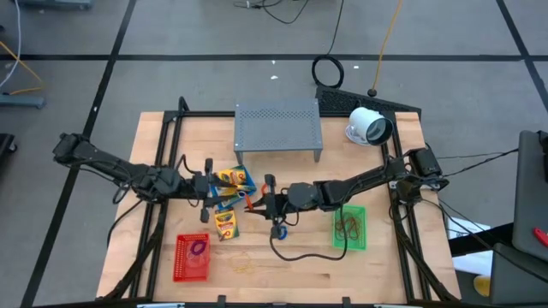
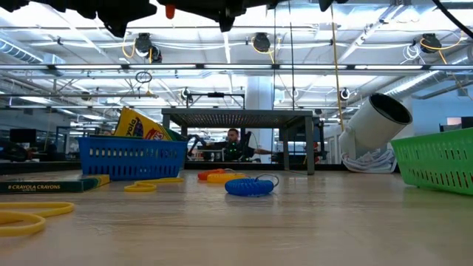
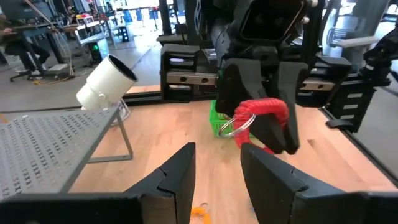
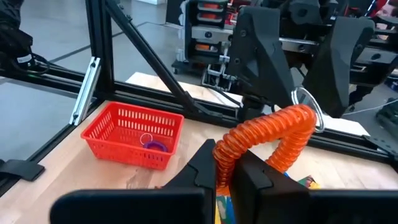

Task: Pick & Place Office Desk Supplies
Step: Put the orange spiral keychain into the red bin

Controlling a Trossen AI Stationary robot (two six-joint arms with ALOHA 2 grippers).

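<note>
My right gripper (image 4: pixel 227 162) is shut on an orange-red coiled cord (image 4: pixel 273 127) with a metal ring (image 4: pixel 309 106), above the table's middle (image 1: pixel 261 203). My left gripper (image 3: pixel 214 155) faces it from the left (image 1: pixel 208 184), open. Its fingertips are just short of the ring (image 3: pixel 235 128); I cannot tell whether they touch. Yellow crayon packs (image 1: pixel 237 179) (image 1: pixel 225 225) lie below the grippers, one leaning in the blue basket (image 2: pixel 133 157). The red basket (image 1: pixel 192 257) holds a purple band. The green basket (image 1: pixel 349 228) holds bands. My right gripper pinches one end of the coiled cord (image 4: pixel 231 148) between its two fingers. The fingers lie level and point toward the table's left. The cord arches up and forward from the fingers, clear of the table, with the ring at its free end.
The grey perforated stand (image 1: pixel 278 127) and the white round device (image 1: pixel 370 127) are at the back. A blue coil (image 2: pixel 250 186), an orange coil (image 2: pixel 222 176), yellow bands (image 2: pixel 22 218) and a flat crayon pack (image 2: pixel 44 185) lie on the table.
</note>
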